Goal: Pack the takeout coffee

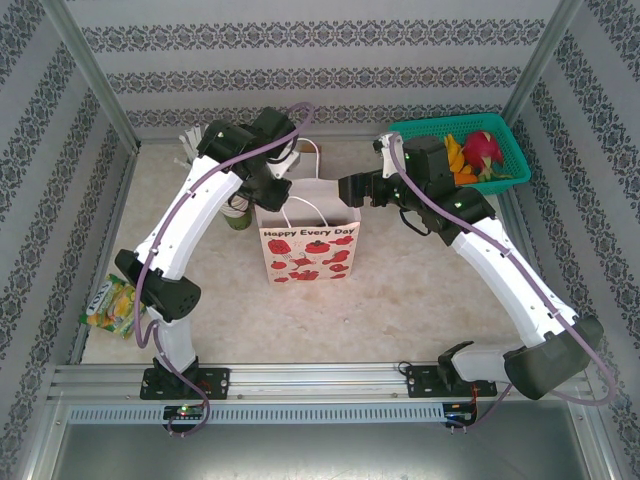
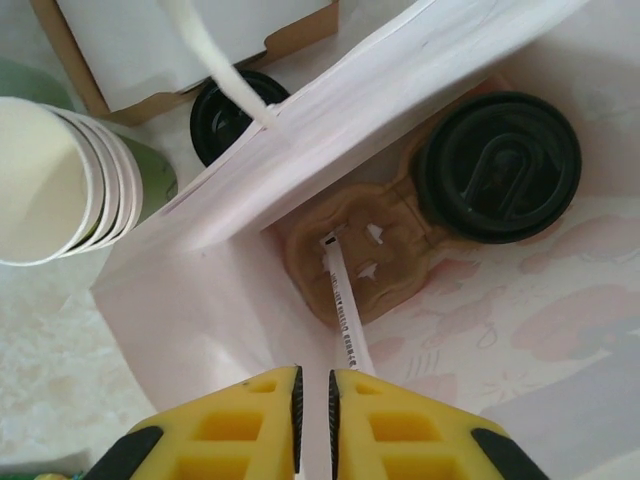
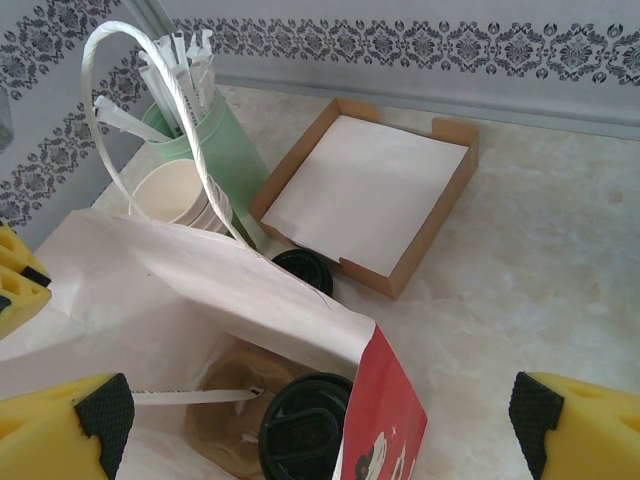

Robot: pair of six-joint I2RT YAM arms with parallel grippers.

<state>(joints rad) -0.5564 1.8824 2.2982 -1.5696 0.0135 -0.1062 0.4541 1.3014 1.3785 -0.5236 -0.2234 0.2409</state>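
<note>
Black-lidded takeout coffee point(image 2: 500, 165) in bag point(image 2: 200, 300) beside cup stack point(image 2: 60, 180), left tool point(image 2: 315, 395) empty, right tool point(image 3: 315, 415) spread

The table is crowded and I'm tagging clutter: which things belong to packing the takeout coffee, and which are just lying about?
Job: takeout coffee, cup carrier, paper bag, wrapped stick in the bag.
Lying about: stacked cups, green cup of sticks, brown tray, green basket, snack packet.
</note>
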